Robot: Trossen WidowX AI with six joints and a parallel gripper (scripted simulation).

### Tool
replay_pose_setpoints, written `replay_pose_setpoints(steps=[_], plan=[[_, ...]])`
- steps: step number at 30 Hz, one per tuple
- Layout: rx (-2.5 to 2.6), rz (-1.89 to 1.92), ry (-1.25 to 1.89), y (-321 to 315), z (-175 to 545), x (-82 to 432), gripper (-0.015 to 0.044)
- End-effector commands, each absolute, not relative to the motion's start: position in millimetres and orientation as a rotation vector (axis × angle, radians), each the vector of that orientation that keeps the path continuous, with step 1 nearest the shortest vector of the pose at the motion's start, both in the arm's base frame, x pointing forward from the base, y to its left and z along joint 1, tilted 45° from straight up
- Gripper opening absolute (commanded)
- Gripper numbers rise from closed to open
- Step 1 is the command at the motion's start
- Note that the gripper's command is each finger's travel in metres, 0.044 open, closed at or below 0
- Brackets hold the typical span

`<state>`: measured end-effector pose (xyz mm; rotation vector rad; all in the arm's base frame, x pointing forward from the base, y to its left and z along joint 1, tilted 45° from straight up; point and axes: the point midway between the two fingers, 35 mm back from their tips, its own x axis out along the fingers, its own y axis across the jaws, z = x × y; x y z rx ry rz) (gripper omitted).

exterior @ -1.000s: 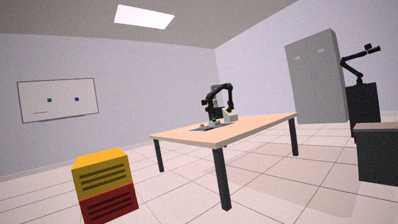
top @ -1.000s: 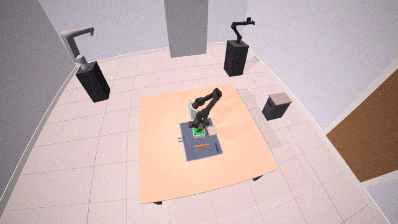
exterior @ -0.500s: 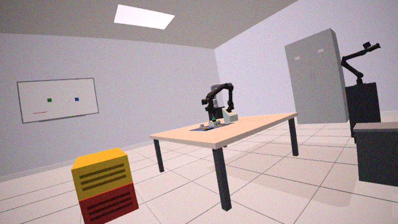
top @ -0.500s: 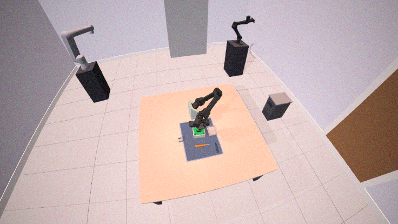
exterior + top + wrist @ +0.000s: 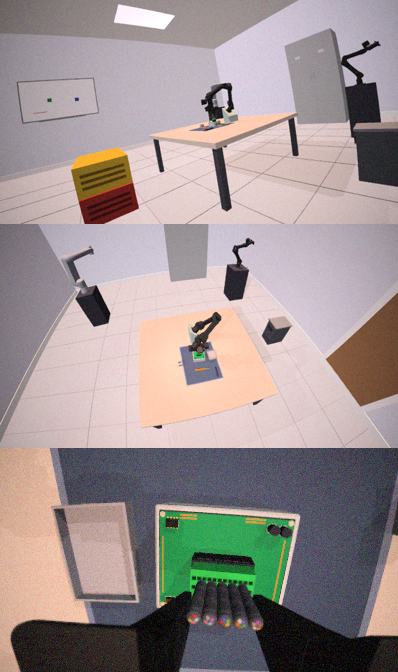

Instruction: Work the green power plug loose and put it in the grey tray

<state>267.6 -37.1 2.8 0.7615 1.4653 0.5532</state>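
The green plug [image 5: 222, 577] sits against the black socket [image 5: 222, 558] on the green circuit board [image 5: 202, 354] [image 5: 225, 530]. Dark wires rise from the plug towards the wrist camera. My gripper [image 5: 221, 600] is shut on the plug, one black finger at each side. The plug looks slightly tilted relative to the socket; how deep it sits in the socket cannot be told. The plug's lower part and the near edge of the board are hidden by the wires and fingers. The grey tray [image 5: 211, 355] [image 5: 100, 553] lies empty beside the board, on its left in the wrist view.
The board and tray are on a blue-grey mat [image 5: 192, 378] [image 5: 330, 563]. An orange screwdriver [image 5: 199, 369] and a thin black tool [image 5: 217, 371] lie on the mat. Small grey pieces [image 5: 180, 363] are at its left edge. A pale angled box [image 5: 191, 333] [image 5: 230, 116] stands near the arm's base.
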Motion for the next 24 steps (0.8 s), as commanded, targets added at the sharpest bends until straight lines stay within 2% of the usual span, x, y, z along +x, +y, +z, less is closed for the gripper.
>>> replay_pose_setpoints(steps=[1,16,24], plan=[[0.835,0.580,1.436,-53.9,4.8,264.6,0.0000],[0.628,0.376,1.518,-41.4,25.0,267.9,0.0000],[0.747,0.492,1.473,-51.9,16.8,265.7,0.0000]])
